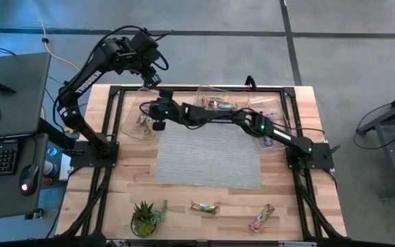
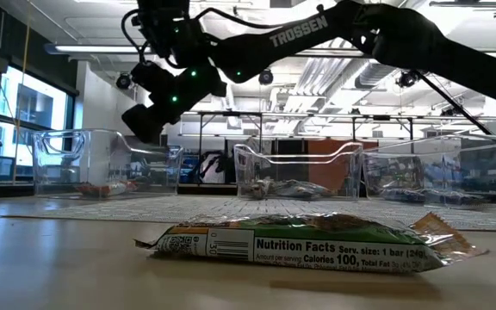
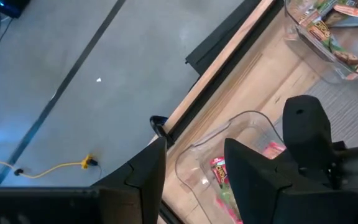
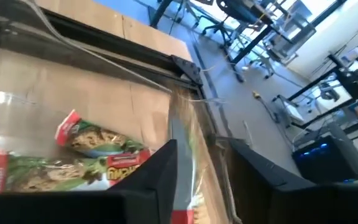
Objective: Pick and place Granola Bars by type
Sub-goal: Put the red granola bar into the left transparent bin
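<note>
Red-pink granola bars lie in the left clear tub. Green-orange bars fill the middle tub, and a blue-purple bar lies in the right tub. One green-orange bar and one red-pink bar lie flat on the wood near the table's near edge. My right gripper reaches across the table and is opening above the left tub, letting go of a bar. My left gripper is open and raised over the table's far left corner.
A grey mat covers the table's middle. A small potted plant stands at the near left. The right arm spans the far half of the table above the tubs. A black frame runs along the table's edges.
</note>
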Motion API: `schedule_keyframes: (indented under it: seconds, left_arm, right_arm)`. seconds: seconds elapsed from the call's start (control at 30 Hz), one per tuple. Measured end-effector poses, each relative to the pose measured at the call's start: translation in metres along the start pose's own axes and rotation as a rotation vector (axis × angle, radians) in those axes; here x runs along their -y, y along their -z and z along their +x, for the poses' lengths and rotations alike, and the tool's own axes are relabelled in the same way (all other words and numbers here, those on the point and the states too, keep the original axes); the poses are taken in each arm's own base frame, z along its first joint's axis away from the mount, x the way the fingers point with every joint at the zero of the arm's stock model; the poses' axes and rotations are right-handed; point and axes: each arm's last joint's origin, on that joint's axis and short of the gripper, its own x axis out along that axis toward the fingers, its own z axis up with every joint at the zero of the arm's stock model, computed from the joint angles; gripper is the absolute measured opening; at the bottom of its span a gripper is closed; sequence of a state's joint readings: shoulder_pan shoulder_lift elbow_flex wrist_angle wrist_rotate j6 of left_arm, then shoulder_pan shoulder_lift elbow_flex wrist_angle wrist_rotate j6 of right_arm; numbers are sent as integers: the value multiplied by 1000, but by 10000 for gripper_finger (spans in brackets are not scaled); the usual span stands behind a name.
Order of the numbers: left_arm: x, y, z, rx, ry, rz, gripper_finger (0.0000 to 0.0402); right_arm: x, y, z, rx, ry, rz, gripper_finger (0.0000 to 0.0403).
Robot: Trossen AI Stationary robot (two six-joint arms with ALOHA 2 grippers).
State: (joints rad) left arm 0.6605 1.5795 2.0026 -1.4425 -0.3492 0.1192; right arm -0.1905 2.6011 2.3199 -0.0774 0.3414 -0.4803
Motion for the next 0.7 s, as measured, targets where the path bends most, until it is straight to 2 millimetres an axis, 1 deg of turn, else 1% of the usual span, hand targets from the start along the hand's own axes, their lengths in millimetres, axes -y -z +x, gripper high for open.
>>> schedule_keyframes:
  seconds: [0.13, 0.27, 0.3, 0.37, 0.43, 0.57, 0.63, 0.7]
  left_arm:
    - [0, 0, 0, 0, 0, -2, 156]
    - [0, 0, 0, -5, 1, -1, 156]
    - [0, 1, 0, -7, 2, 0, 156]
    - [0, 1, 0, -10, 2, 1, 156]
    - [0, 2, 0, -21, 4, 5, 156]
    - [1, 6, 0, -60, 8, 17, 156]
    - [1, 8, 0, -81, 10, 12, 156]
    - [1, 9, 0, -94, 11, 15, 156]
  right_arm:
    - [1, -3, 0, 26, 15, -13, 141]
    - [-6, -9, -4, 41, 15, -19, 160]
    - [-9, -11, -7, 35, 23, -45, 163]
    - [-13, -19, -15, 4, 50, -151, 168]
    - [-15, -34, -33, -68, 95, -293, 169]
    - [-22, -66, -87, -277, 166, -581, 166]
    - [-28, -73, -113, -381, 166, -697, 166]
    - [-29, -79, -139, -447, 142, -755, 167]
